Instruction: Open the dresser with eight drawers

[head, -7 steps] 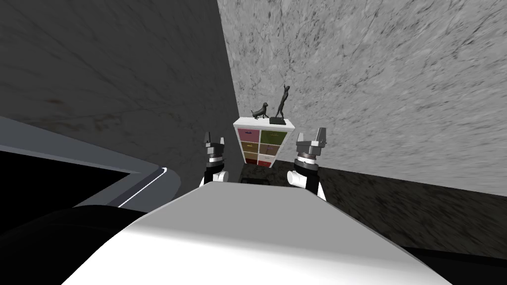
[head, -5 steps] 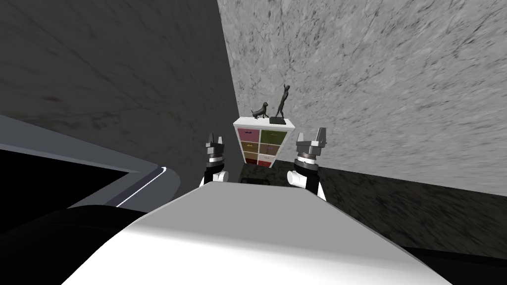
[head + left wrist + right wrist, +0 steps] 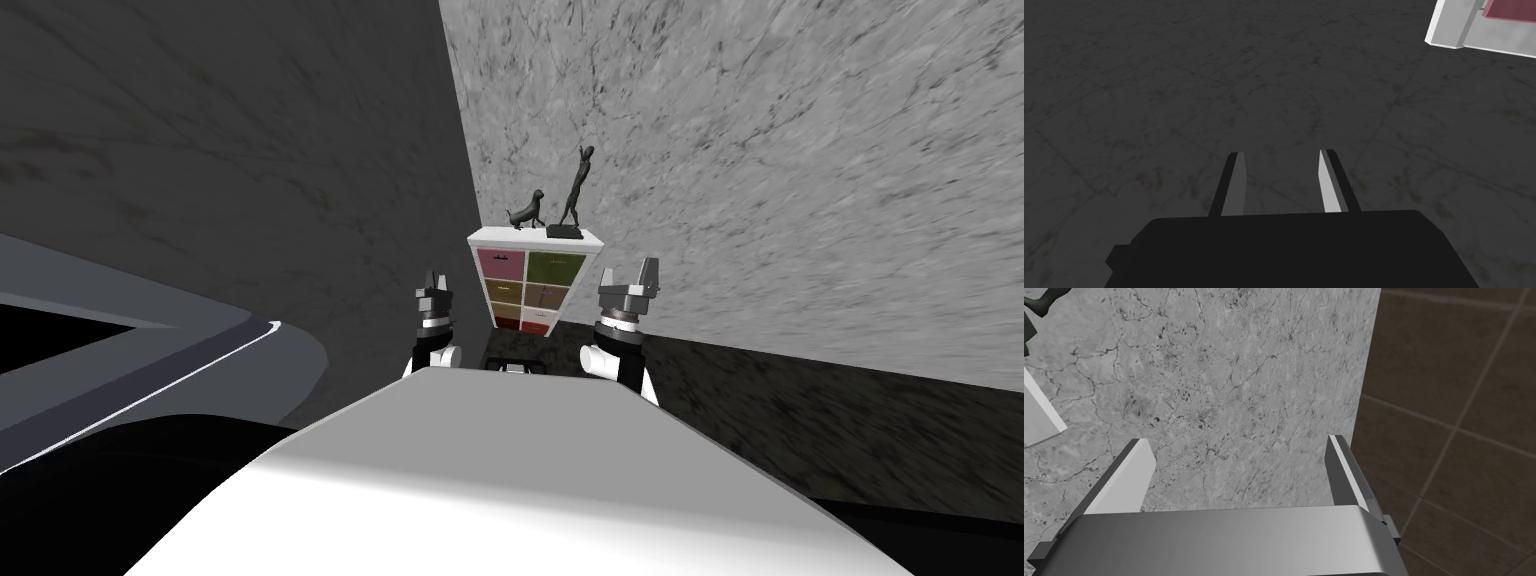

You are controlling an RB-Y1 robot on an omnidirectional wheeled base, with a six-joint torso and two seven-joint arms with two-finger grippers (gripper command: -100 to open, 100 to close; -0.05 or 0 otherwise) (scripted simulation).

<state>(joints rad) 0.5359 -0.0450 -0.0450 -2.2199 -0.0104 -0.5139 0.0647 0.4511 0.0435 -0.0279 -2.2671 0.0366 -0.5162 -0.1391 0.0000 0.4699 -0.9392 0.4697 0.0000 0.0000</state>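
The dresser (image 3: 535,288) stands ahead in the room's corner, a white frame with pink, green, tan and pale drawer fronts in two columns, all flush. Its upper white corner (image 3: 1453,27) with a pink front shows in the left wrist view, well beyond the fingers. My left gripper (image 3: 433,287) (image 3: 1281,165) hangs open in front of the dark left wall, short of the dresser and left of it, with nothing between its fingers. My right gripper (image 3: 640,277) (image 3: 1239,448) is raised to the dresser's right, open wide and empty.
A dark dog figurine (image 3: 525,212) and a dark standing figure (image 3: 572,193) sit on the dresser's top. A dark wall (image 3: 250,150) runs along the left, a marbled grey wall (image 3: 780,170) along the right. A grey ledge (image 3: 150,340) with a black area lies at the left.
I have moved a little toward the dresser: it looks slightly larger and higher, and the grey ledge has slid down and left. My left gripper's fingers have drawn closer together; the right gripper keeps its pose.
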